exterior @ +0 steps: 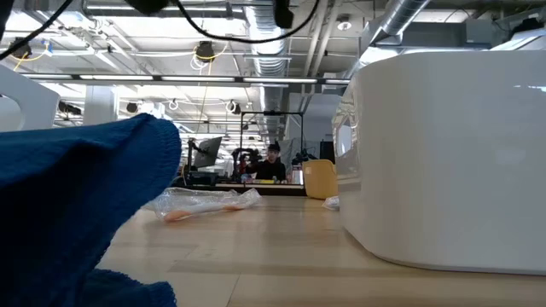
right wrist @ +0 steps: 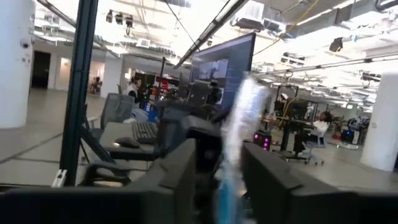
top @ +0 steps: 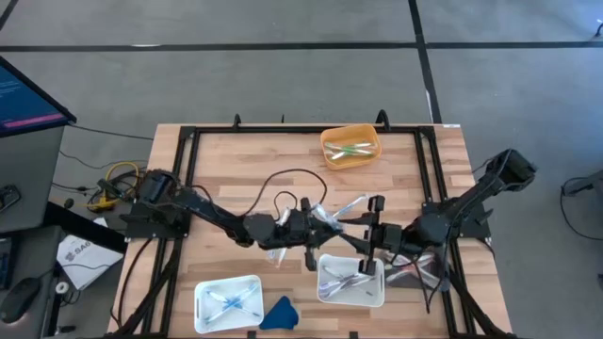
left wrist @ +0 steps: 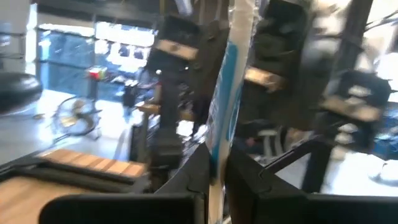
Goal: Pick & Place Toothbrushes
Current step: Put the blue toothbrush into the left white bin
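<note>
Above the white tray (top: pixel 325 294), both grippers meet: left gripper (top: pixel 318 222) fingers clench a wrapped toothbrush (left wrist: pixel 219 106), while right gripper (top: pixel 375 203) fingers stand parted around it.

From overhead we look straight down on the whole counter (top: pixel 245 160), both arms meeting near its centre. Our low camera sits at counter height, very close behind the blue cloth (exterior: pixel 77 205) and a white tray (exterior: pixel 444 153), facing across the wood toward the orange bin (exterior: pixel 317 179), which the overhead view places at 12 o'clock. Each wrist camera looks level past its own pincer into the room; both share the wrapped toothbrush (left wrist: pixel 221 99) held between the arms.
</note>
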